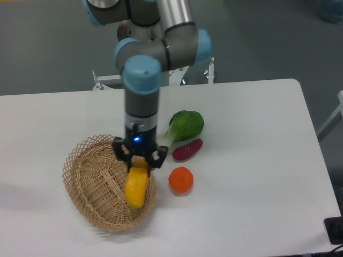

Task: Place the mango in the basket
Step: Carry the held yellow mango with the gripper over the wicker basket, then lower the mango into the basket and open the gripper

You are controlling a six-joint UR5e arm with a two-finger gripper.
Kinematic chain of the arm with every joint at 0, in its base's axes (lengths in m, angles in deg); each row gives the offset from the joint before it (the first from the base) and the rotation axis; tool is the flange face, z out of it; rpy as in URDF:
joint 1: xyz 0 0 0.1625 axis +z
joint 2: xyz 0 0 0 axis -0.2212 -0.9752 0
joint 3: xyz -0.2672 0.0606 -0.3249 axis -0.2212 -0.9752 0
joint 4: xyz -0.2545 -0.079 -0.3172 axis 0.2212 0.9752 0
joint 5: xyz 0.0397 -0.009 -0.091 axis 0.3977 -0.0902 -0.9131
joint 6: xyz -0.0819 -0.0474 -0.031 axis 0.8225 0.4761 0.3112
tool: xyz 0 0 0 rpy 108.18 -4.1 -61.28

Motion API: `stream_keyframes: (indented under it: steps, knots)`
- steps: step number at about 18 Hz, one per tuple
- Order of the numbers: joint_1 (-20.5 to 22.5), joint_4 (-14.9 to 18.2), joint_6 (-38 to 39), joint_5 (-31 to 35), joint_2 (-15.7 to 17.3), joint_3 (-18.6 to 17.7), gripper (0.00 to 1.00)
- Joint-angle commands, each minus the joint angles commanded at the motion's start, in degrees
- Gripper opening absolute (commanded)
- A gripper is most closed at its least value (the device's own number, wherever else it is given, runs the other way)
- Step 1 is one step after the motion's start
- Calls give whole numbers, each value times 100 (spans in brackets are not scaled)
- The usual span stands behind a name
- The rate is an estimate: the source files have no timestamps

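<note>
The black gripper (139, 158) pinches the long yellow mango (136, 183) by its top end. The mango hangs over the tan woven basket (91, 184) (right side). A round orange fruit (181, 180) sits nearby on the white table (257, 160).

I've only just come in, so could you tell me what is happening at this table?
The robot arm's gripper holds a yellow mango by its upper end, hanging over the right side of the wicker basket. The mango has not been let go. On the white table to the right of the basket lie a round orange, a dark purple vegetable and a leafy green vegetable, none of them touched by the gripper.
</note>
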Motion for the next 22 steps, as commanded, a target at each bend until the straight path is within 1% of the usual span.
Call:
stream_keyframes:
  steps: [3, 5, 8, 11, 15, 17, 18, 19, 20, 21, 22]
  knots:
    - [-150, 0, 44, 9, -71, 0, 43]
    - [-237, -9, 35, 44, -220, 9, 43]
    - [-317, -9, 18, 88, -343, 9, 45]
    - [-413, -9, -26, 290, -388, -35, 45]
    - [-449, -17, -26, 308, -423, -35, 46]
    - [-449, -18, -35, 308, -423, -26, 55]
    - [-449, -18, -44, 325, -423, -18, 68]
    - [-449, -26, -61, 386, -423, 9, 84]
    - [-449, -26, -61, 491, -423, 35, 96]
    - [-449, -44, -61, 605, -414, 44, 100]
    - [-449, -44, -61, 659, -397, 53, 100]
